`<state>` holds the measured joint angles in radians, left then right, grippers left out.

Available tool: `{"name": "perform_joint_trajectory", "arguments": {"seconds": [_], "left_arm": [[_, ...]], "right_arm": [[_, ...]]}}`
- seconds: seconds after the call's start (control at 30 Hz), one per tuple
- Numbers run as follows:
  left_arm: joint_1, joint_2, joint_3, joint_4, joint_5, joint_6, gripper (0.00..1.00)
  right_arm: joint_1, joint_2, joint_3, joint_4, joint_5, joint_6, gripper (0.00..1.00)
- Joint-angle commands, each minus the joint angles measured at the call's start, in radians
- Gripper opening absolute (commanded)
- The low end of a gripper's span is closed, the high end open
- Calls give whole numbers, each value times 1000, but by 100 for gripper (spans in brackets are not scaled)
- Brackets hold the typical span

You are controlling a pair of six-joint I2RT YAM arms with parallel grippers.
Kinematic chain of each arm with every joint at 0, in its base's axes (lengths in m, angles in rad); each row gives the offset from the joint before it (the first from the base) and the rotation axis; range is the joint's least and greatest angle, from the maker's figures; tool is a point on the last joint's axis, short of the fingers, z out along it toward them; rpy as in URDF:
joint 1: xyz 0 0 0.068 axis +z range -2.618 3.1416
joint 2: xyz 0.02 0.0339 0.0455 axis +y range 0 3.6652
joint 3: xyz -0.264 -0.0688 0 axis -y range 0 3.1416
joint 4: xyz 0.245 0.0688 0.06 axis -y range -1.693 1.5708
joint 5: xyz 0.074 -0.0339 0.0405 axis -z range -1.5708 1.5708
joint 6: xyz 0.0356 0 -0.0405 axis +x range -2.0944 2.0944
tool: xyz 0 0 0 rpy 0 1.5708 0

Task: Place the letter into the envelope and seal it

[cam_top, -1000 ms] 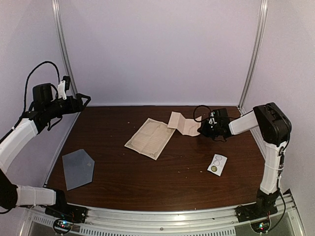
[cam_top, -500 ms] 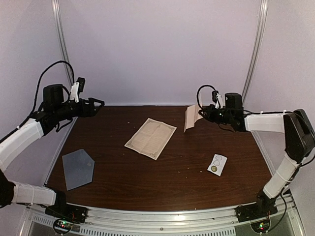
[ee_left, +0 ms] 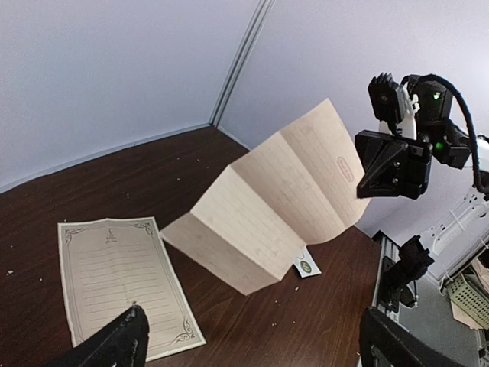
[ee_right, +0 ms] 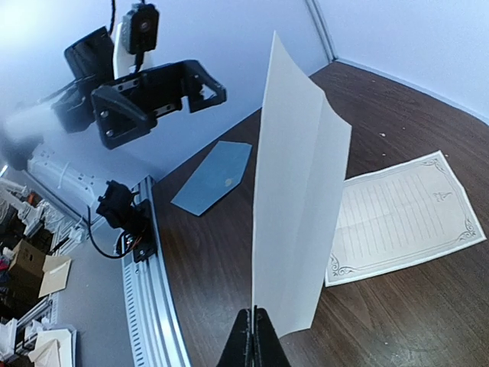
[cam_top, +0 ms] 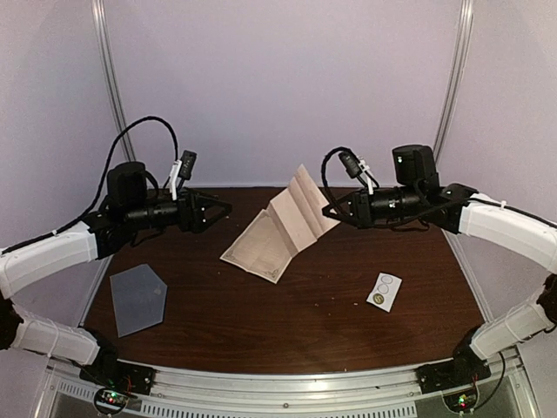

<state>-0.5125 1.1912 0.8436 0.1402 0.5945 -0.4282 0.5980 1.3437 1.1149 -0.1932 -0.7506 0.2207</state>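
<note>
Overview of the workspace with both arms raised over the dark wooden tabletop [cam_top: 296, 326]. We see the right pincer [cam_top: 331, 211] closed on one edge of the folded letter [ee_left: 279, 205], a tan lined sheet with several creases. It hangs partly unfolded in the air above the middle of the tabletop. In the right wrist view the two fingers meet on the paper's edge and the sheet rises away from them. We mark the left pincer [cam_top: 223, 212] as spread wide and holding nothing. It points toward the letter from the left and stands well apart from it. Below the held letter a bordered sheet [ee_left: 114, 283] lies flat on the wood near the centre, with printed lines and an ornamental frame. We cannot tell whether the letter's lowest fold touches the sheet or the wood. The envelope [cam_top: 137, 299], grey-blue with its pointed flap open, lies flat at the near left of the tabletop. It is below the left arm and apart from both papers. A small white sticker strip [cam_top: 384, 291] with circles rests at the near right, under the right arm.
</note>
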Motion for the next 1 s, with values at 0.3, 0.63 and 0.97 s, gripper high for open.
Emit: {"name": "perform_joint_trajectory", "arguments": {"seconds": [0.3,0.63,0.97], "left_arm": [[1,62,70,105,288,-10,98],[-126,74,81,228,378,-78,98],[-138,94,75,252,283,-108,22]], "right_arm": [[42,-132,7,74,-268,-24,0],[44,-155,10,104,-264,-19,0],[43,-150,-2,114,-223,-25,0]]}}
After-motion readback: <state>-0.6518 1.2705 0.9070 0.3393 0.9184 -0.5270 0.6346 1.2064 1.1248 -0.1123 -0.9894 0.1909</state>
